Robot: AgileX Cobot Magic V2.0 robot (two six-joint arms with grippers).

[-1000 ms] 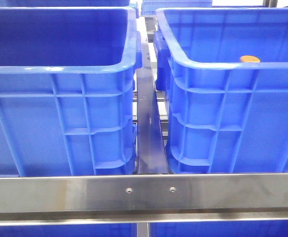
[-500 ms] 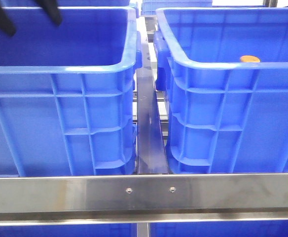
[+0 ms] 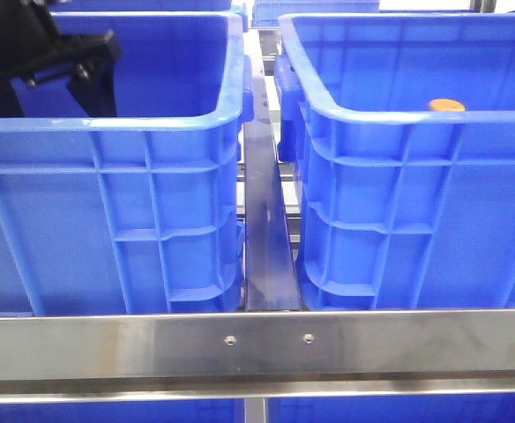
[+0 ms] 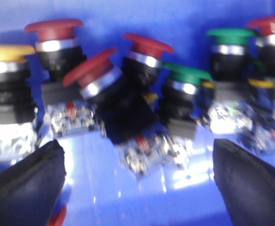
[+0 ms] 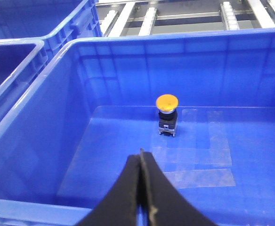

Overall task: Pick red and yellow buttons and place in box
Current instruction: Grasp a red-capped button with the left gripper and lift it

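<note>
- We see the left pincer (image 4: pixel 137 188) spread open inside the left crate (image 3: pixel 152 123), hovering over a crowd of buttons: the pick step.
- Nearest, dead ahead of it, a tilted red button (image 4: pixel 93 70); green buttons (image 4: pixel 187 77) crowd beside it, so the descent needs care.
- The right pincer (image 5: pixel 141 188) hangs closed and empty over the box (image 5: pixel 43 141), a yellow button (image 5: pixel 167 101) standing beyond its tips.

Yellow button (image 5: pixel 167 102) upright in box (image 5: pixel 57 141)
</note>
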